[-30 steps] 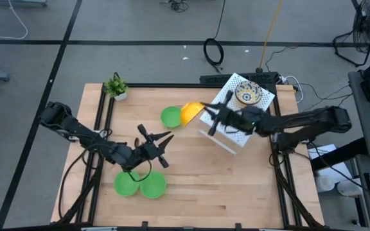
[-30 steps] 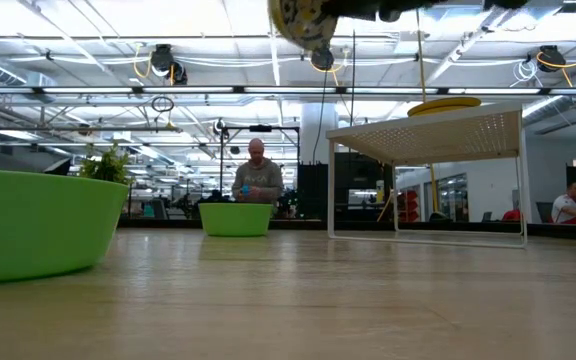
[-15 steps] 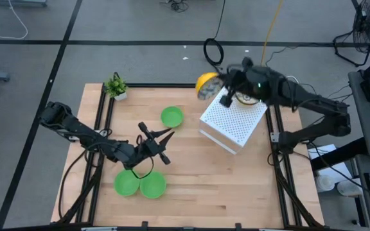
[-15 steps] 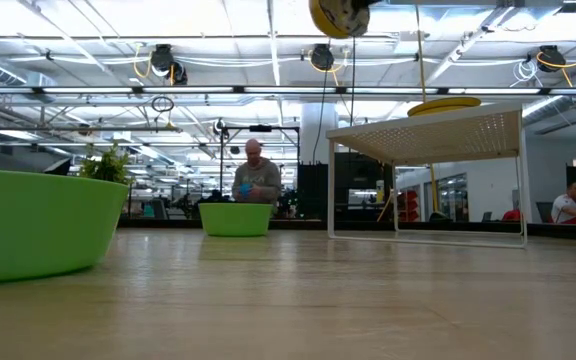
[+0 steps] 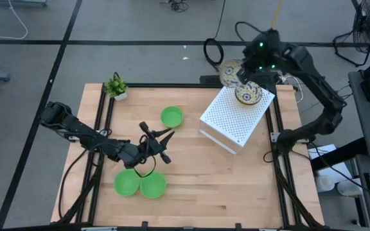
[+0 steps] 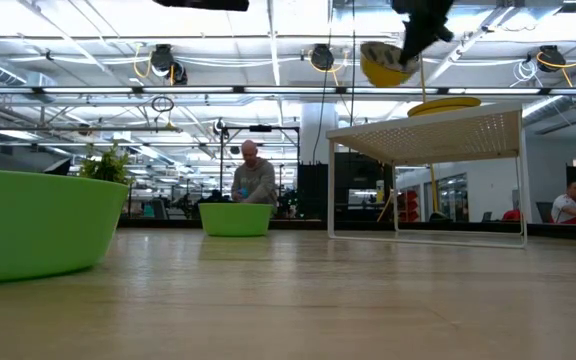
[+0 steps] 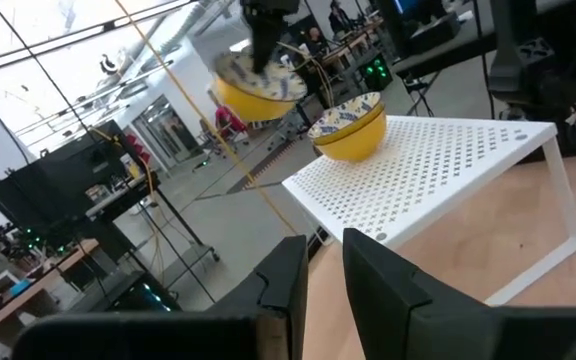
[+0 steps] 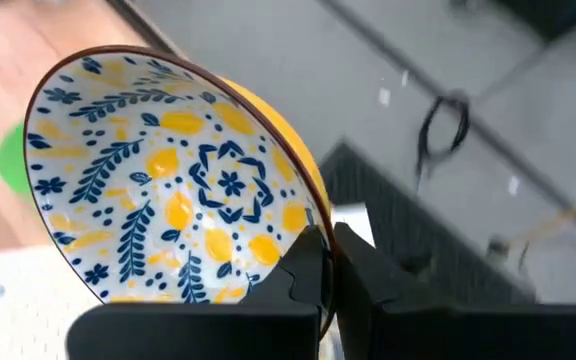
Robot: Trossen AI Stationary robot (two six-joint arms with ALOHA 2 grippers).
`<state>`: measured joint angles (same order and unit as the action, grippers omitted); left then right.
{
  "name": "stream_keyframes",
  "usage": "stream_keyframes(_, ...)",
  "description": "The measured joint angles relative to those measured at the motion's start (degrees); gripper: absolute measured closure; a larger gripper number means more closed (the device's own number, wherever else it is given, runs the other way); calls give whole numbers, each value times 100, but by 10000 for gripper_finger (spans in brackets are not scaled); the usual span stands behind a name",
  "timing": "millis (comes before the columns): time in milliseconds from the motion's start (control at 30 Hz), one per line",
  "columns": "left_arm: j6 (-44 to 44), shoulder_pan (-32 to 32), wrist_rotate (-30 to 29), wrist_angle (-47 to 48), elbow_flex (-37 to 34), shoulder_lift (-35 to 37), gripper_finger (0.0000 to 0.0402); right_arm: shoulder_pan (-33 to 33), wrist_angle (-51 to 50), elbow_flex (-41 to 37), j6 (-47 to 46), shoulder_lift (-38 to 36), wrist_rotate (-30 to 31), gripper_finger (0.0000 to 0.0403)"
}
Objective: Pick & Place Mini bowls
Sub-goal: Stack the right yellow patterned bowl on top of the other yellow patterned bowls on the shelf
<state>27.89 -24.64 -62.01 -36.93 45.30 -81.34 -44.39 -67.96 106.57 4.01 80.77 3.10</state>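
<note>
Wooden counter carries a white perforated rack at its far right corner. Above that corner, the right gripper pinches the rim of a floral bowl in mid-air; another floral bowl sits on the rack. Left gripper hovers mid-counter, jaws spread and holding nothing, between one green bowl and two touching green bowls near the front edge.

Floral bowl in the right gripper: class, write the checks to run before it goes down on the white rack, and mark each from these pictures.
1. Right gripper shut on the carried floral bowl, pinching its rim: ok.
2. Bowl over the white rack: not ok, it hangs past the far edge.
3. Bowl level: not ok, tilted.
4. Free rack space beside the seated floral bowl: ok.
5. Left gripper away from the rack, over the table: ok.
</note>
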Motion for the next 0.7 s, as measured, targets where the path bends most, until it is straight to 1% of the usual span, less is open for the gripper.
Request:
stream_keyframes(67,3,0,1,0,0,0,328,-288,-426,56,34,30,-183,403)
stream_keyframes(167,3,0,1,-2,0,0,328,-656,-1055,63,107,39,-183,403)
stream_keyframes(333,-9,0,1,-3,0,0,328,-1013,-1571,63,124,56,-193,403)
stream_keyframes(500,-18,0,1,-2,0,0,328,-1200,-1682,61,172,50,-657,403)
stream_keyframes(700,-23,0,-1,-4,0,0,328,-1225,-1844,-41,102,170,-757,403)
